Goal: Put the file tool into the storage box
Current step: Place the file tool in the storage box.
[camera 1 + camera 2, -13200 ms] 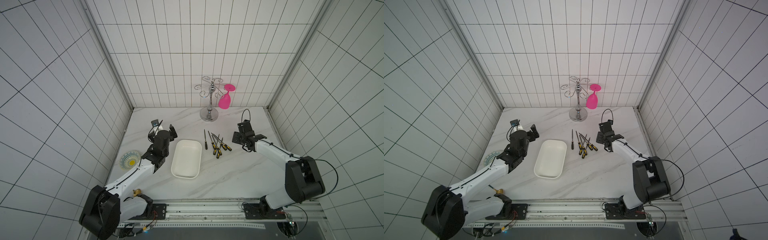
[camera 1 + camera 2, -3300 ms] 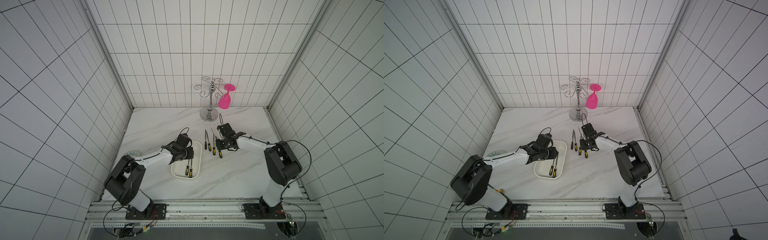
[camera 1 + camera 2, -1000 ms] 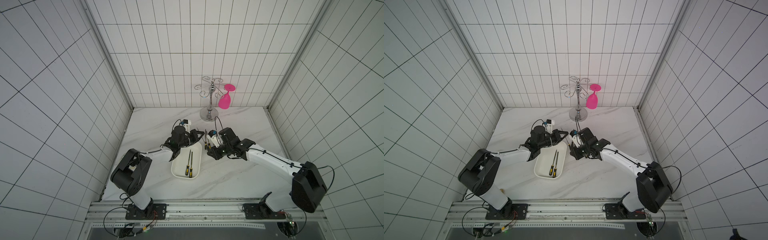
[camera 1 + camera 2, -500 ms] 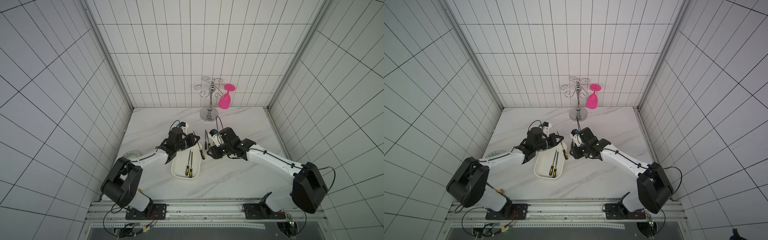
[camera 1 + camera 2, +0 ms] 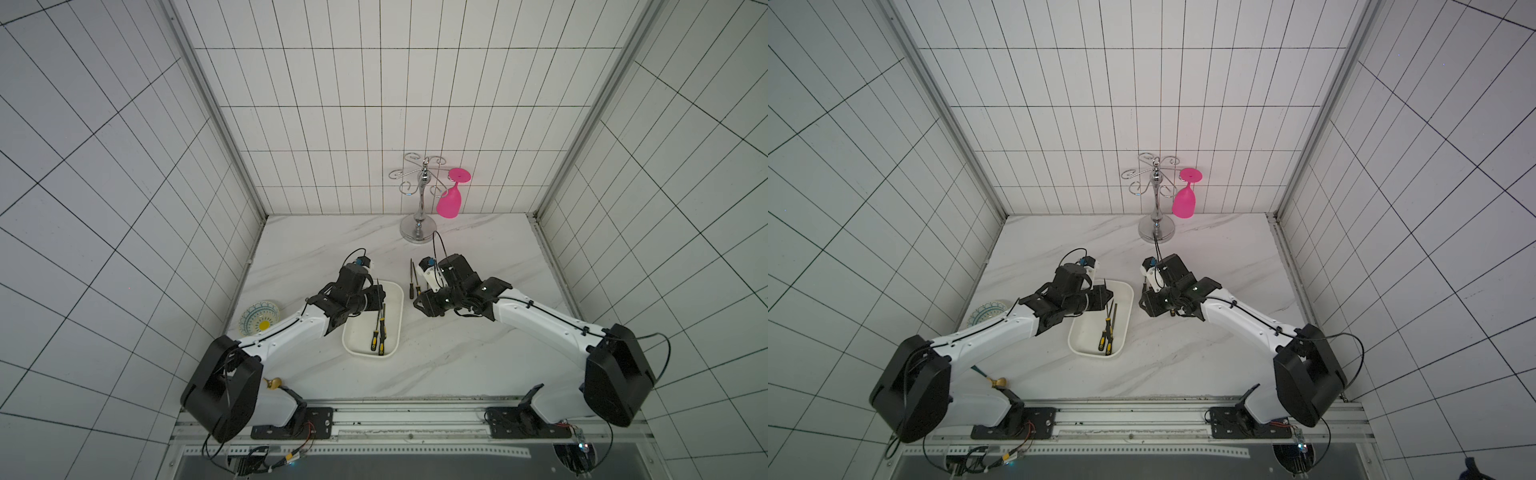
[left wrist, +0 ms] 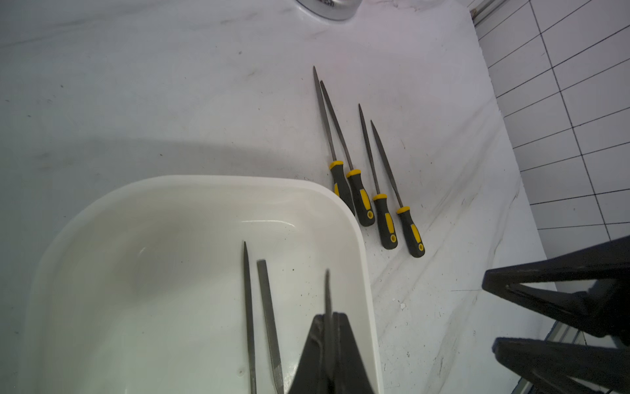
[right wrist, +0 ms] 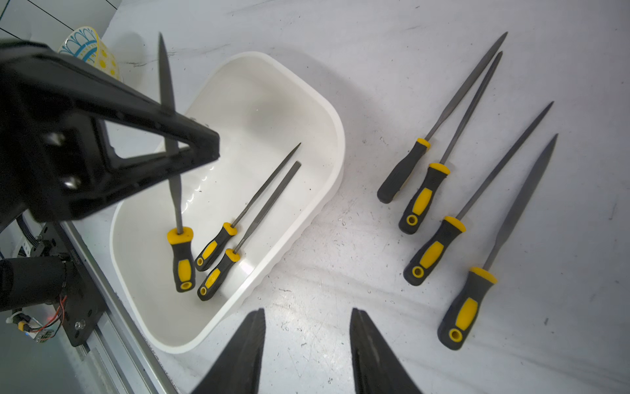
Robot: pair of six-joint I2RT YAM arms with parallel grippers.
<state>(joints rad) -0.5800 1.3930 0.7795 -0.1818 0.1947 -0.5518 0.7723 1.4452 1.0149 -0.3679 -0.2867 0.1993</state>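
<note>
Marble bench [image 5: 311, 257]: L gripper [image 6: 329, 319] clamps yellow-handled steel file [image 7: 182, 259] over white plastic storage box [image 7: 266, 102]; R gripper [image 7: 306, 312] released. We risk thin-blade slip.

The tabletop [image 5: 316, 257] is white with grey marble veining, closed in by tiled walls on three sides. Near its middle the white storage box [image 5: 365, 354] sits flat on the surface. Just beside the box, on the side away from the plate, four files [image 7: 439, 245] lie roughly parallel on the bare top, with black-and-yellow handles toward the front edge and tips toward the back wall. A small round patterned plate [image 5: 259, 324] rests by the left wall, well apart from the files. A chrome stand [image 5: 418, 230] plants its round base near the back wall.
</note>
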